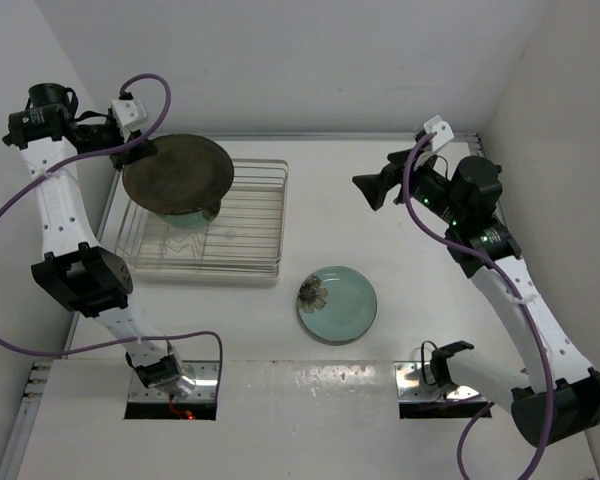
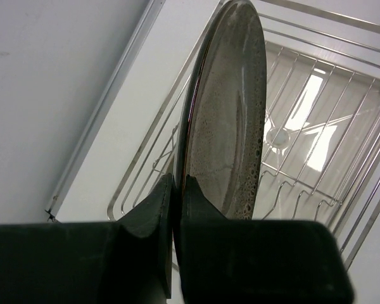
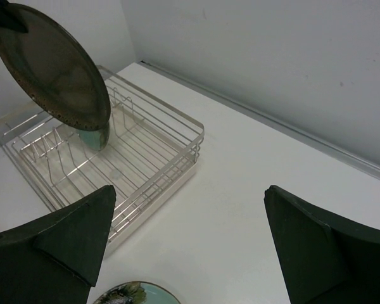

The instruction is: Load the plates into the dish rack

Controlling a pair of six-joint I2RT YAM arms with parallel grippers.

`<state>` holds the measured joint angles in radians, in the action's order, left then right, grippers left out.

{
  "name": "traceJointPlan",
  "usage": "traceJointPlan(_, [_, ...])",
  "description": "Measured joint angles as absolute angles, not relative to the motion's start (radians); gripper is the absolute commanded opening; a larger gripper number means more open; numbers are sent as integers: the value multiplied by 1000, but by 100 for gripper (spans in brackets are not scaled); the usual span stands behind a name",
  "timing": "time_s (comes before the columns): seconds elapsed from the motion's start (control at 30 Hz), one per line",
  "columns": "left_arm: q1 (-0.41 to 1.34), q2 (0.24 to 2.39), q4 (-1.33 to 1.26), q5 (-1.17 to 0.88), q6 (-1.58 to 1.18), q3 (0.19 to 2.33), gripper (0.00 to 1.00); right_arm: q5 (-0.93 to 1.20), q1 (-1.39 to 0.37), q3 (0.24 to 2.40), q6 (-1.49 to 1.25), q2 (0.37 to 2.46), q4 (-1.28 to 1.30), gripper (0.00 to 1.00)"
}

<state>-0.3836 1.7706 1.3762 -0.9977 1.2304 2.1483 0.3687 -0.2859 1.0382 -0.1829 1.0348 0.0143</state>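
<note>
Left claw (image 2: 176,190) was pinched shut on the rim of the dark brown plate (image 1: 178,172), holding it tilted in the air over the far left part of the dish rack (image 1: 252,215). One mint-green plate (image 3: 95,135) sat in the rack just under it. Right claw (image 3: 190,244) hung wide open and held nothing, over the table (image 1: 430,330) on the right. A second mint-green plate (image 1: 337,304) lay flat on the table, nearer than the rack and to its right.
</note>
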Motion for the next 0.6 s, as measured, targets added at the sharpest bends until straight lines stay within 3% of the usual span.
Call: traceJointPlan(0.6, [-381,1806,1380,-1017,1352,2079,0,366,-324,1073,-218,1099,-24,99])
